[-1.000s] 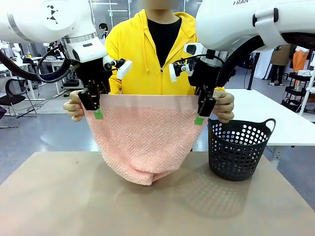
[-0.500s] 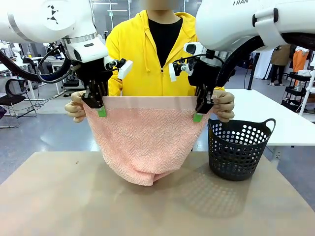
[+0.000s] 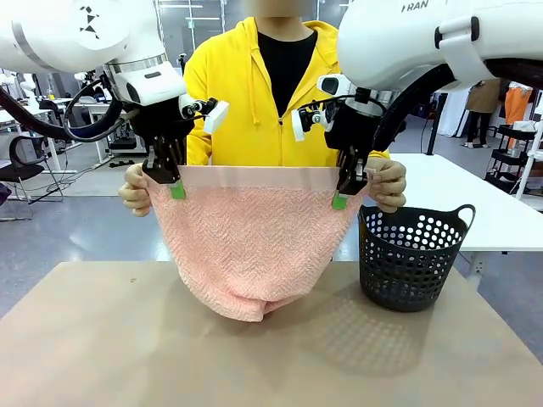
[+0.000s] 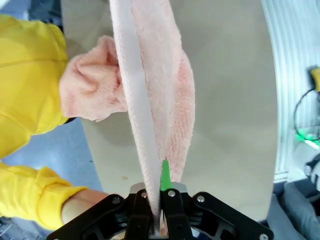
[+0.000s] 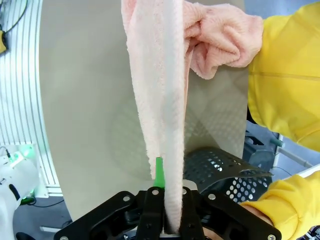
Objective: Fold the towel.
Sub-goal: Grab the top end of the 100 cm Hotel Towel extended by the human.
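The towel (image 3: 250, 242) hangs spread above the desk (image 3: 102, 339), smooth band uppermost and its sagging lower fold reaching the desk top. The left pincer (image 3: 174, 188) and the right pincer (image 3: 341, 197) are each clamped on the towel's top edge near a corner. Outside them, the person's one hand (image 3: 134, 188) and other hand (image 3: 389, 182) hold the same edge. A black basket (image 3: 411, 259) stands just beside the towel.
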You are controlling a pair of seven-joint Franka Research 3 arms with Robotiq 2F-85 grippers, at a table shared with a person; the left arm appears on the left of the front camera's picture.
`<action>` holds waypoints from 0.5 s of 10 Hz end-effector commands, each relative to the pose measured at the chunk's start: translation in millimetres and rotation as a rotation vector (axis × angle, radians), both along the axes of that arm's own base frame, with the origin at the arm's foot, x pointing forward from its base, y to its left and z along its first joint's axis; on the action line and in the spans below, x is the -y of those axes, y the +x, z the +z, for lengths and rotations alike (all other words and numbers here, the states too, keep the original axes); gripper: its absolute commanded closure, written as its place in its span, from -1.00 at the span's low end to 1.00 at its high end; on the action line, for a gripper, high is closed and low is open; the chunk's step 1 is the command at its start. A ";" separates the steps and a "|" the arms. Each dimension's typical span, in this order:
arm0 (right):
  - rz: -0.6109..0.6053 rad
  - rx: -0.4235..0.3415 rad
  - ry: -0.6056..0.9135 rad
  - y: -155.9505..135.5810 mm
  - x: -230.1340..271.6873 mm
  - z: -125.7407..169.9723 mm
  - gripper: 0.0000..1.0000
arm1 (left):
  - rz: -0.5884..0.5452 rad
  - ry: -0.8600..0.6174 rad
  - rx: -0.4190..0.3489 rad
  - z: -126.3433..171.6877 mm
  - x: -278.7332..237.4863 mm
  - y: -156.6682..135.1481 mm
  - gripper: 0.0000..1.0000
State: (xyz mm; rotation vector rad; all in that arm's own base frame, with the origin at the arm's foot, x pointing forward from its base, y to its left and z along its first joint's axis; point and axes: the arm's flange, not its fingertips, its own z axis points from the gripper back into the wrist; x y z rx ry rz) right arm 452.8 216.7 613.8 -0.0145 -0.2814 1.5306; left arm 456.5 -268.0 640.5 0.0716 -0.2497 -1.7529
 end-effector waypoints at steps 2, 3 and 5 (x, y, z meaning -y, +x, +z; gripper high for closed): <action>0.003 0.001 -0.002 -0.6 -0.6 1.0 1.00 | 0.000 0.004 -0.002 -1.3 -0.4 0.8 1.00; 0.003 0.001 -0.002 -0.6 -0.6 1.0 1.00 | 0.000 0.004 -0.002 -1.3 -0.4 0.8 1.00; 0.003 0.001 -0.002 -0.6 -0.6 1.0 1.00 | 0.000 0.004 -0.002 -1.3 -0.4 0.8 1.00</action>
